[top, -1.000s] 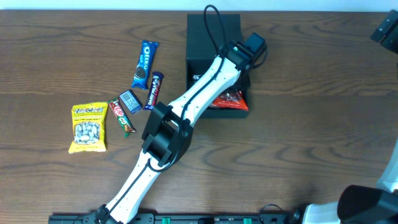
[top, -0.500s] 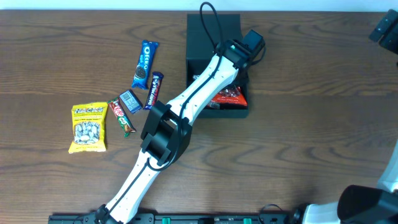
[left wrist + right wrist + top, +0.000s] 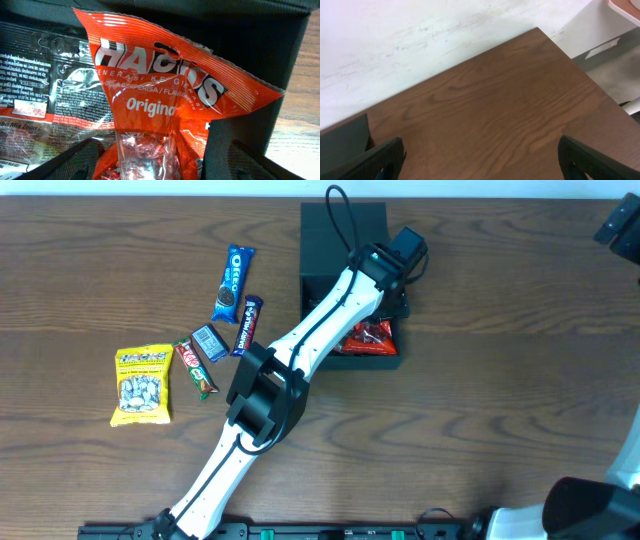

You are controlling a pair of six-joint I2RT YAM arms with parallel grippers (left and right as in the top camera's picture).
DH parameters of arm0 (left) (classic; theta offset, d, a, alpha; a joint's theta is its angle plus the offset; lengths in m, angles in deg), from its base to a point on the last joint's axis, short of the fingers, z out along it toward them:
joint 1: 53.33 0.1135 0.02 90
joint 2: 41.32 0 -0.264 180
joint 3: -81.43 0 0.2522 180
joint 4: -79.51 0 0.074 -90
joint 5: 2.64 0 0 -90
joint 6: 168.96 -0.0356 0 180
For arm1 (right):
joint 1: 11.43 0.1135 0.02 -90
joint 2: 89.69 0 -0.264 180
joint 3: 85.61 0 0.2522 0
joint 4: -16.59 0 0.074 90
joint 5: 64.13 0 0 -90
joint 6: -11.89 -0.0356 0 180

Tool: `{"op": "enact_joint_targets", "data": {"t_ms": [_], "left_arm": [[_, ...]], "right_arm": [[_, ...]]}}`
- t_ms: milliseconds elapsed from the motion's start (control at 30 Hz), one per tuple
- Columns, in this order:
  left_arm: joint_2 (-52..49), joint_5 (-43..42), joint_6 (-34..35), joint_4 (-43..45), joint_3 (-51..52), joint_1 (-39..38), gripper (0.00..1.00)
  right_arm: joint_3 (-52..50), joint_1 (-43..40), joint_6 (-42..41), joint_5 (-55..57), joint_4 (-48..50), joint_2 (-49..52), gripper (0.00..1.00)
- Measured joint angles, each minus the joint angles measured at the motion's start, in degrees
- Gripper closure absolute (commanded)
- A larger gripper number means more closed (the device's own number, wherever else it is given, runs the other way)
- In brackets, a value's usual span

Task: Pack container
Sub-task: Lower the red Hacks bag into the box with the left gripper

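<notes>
Has opened the left gripper (image 3: 155, 145) since a second ago, jaws spread, red Hacks packet (image 3: 165, 100) released beneath. Leaves 5 snacks (image 3: 205, 340) at 9 o'clock for later picks. Has the container (image 3: 343, 235) at 12 o'clock, flap back for access. Parks the right gripper (image 3: 480, 160) toward 2 o'clock, jaws wide, empty, clear.

Table (image 3: 480, 410): brown wood grain.
Container (image 3: 318, 275): dark box, far centre; flap lid open on far side.
Red packet (image 3: 368, 340): inside container, near-right corner.
Left arm (image 3: 330, 315): reaches from near edge over container.
Loose snacks, left: Oreo packet (image 3: 233, 283), dark bar (image 3: 246, 323), small blue packet (image 3: 209, 342), red-and-green bar (image 3: 197, 368), yellow seed bag (image 3: 143, 384).
</notes>
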Motion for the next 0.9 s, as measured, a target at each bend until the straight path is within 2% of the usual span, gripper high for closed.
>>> {"op": "enact_joint_targets", "data": {"t_ms": [100,133,167,200,267,567,633,667,700,733,867,900], "left_arm": [[0.00,-0.09,-0.33,-0.35,0.00,0.00,0.16],[0.00,-0.11,-0.33,-0.55,0.00,0.00,0.18],[0.00,-0.11,-0.42,-0.72,0.00,0.00,0.32],[0.00,-0.13,-0.28,-0.76,0.00,0.00,0.58],[0.00,-0.09,-0.76,-0.85,0.00,0.00,0.94],[0.00,0.94,-3.08,-1.75,-2.45,0.00,0.94],[0.00,1.27,-3.69,-2.10,-2.49,0.00,0.71],[0.00,1.27,-3.82,-2.21,-2.49,0.00,0.70],[0.00,1.27,-4.00,-2.21,-2.49,0.00,0.85],[0.00,1.22,-3.69,-2.21,-2.51,0.00,0.94],[0.00,0.87,-4.59,-2.34,-2.54,0.00,0.94],[0.00,0.61,-4.59,-2.36,-2.54,0.00,0.90]], "right_arm": [[0.00,0.00,0.00,-0.02,0.02,0.00,0.02],[0.00,0.00,0.00,-0.02,0.04,0.00,0.02],[0.00,0.00,0.00,-0.02,0.04,0.00,0.02],[0.00,0.00,0.00,-0.02,0.04,0.00,0.02],[0.00,0.00,0.00,-0.02,0.04,0.00,0.02],[0.00,0.00,0.00,-0.02,0.48,0.00,0.01],[0.00,0.00,0.00,-0.04,0.85,0.00,0.01],[0.00,0.00,0.00,-0.11,1.03,0.00,0.01],[0.00,0.00,0.00,-0.13,1.14,0.00,0.01],[0.00,0.00,0.00,-0.15,1.18,0.00,0.01],[0.00,0.00,0.00,-0.17,1.29,0.00,0.01],[0.00,0.00,0.00,-0.17,1.29,0.00,0.01]]}}
